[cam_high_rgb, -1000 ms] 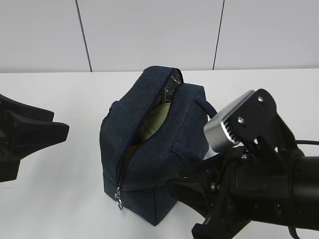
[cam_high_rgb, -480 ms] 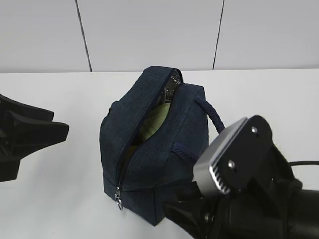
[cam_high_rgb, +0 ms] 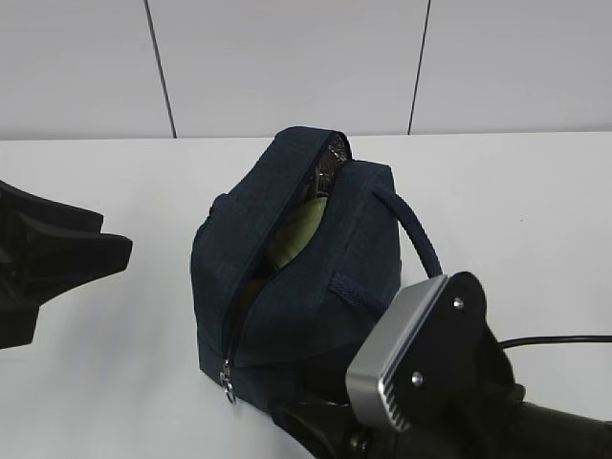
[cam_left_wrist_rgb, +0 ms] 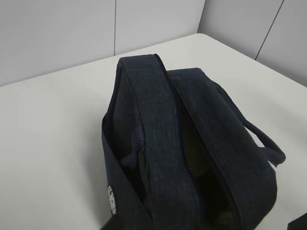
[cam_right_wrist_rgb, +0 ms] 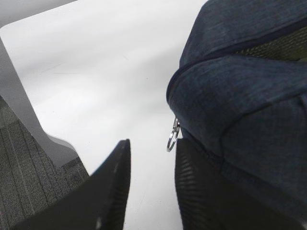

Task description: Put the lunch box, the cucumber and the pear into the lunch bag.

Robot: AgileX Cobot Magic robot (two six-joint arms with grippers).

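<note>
Meanwhile the lunch bag (cam_high_rgb: 296,287) stood on the white table (cam_high_rgb: 124,335) with its zip parted, something pale green showing in the gap, though which item could not be told. Beside the bag's lower front corner the right gripper (cam_right_wrist_rgb: 148,184) held its fingers slightly apart and empty, the metal zip pull (cam_right_wrist_rgb: 172,135) hanging just above the gap between them. Well left of the bag sat the left gripper (cam_high_rgb: 48,263), holding nothing, its opening impossible to judge.

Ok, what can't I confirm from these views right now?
- Cucumber and pear: not identifiable; the lunch bag slit shows only a pale green lid, exterior view.
- Left claw: tips unclear; barely visible in left wrist view.
- Right claw: open beside the zip ring; contact unclear.
</note>
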